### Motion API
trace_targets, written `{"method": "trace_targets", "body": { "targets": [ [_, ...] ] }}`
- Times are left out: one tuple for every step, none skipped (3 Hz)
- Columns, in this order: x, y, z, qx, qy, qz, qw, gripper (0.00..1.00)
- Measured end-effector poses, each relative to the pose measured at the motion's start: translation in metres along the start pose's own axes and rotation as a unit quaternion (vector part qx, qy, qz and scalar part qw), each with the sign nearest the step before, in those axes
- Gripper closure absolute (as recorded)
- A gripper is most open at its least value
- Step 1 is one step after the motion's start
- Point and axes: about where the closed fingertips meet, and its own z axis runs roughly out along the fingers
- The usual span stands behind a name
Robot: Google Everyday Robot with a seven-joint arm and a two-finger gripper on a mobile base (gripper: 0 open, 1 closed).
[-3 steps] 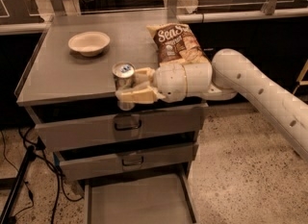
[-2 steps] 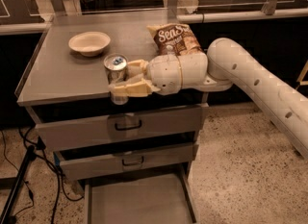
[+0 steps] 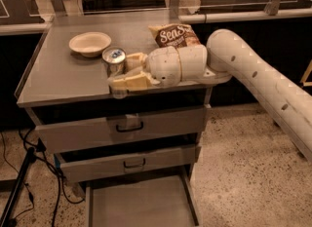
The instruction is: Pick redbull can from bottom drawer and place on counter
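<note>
Camera view: redbull can (image 3: 114, 60) is out of the bottom drawer (image 3: 139, 204) and up at the counter (image 3: 63, 75), upright, at the front edge, roughly mid-width. Gripper (image 3: 120, 70) is clamped on it, one finger in front and one behind, with the front finger overhanging the counter's front edge. Cannot tell whether the can's base touches the surface or hangs just above it.

Progress, as judged: pick done, carry to counter height done. Left: set the can fully on the surface, preferably a little back from the edge, let go, and pull the arm clear.

Containers:
- Bottom drawer pulled out; the floor that shows is bare grey.
- Top drawer (image 3: 122, 128) and middle drawer (image 3: 129, 165) pushed in or nearly so; contents hidden.
- Bowl (image 3: 90, 43) toward the back-left corner, just behind the can; nothing visible inside.
- Chip bag (image 3: 173, 35) lies flat near the back-right, behind the wrist.
</note>
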Motion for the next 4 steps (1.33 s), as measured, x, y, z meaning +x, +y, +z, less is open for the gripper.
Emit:
{"method": "trace_targets", "body": {
  "targets": [
    [-0.017,-0.026,0.007,-0.024,0.005,-0.004,0.9997,1.00],
    [-0.017,-0.026,0.007,-0.024,0.005,-0.004,0.9997,1.00],
    [-0.011,-0.035,0.008,-0.034,0.000,0.019,0.9992,1.00],
    [-0.007,-0.051,0.008,-0.043,-0.001,0.037,0.9984,1.00]
  ]
}}
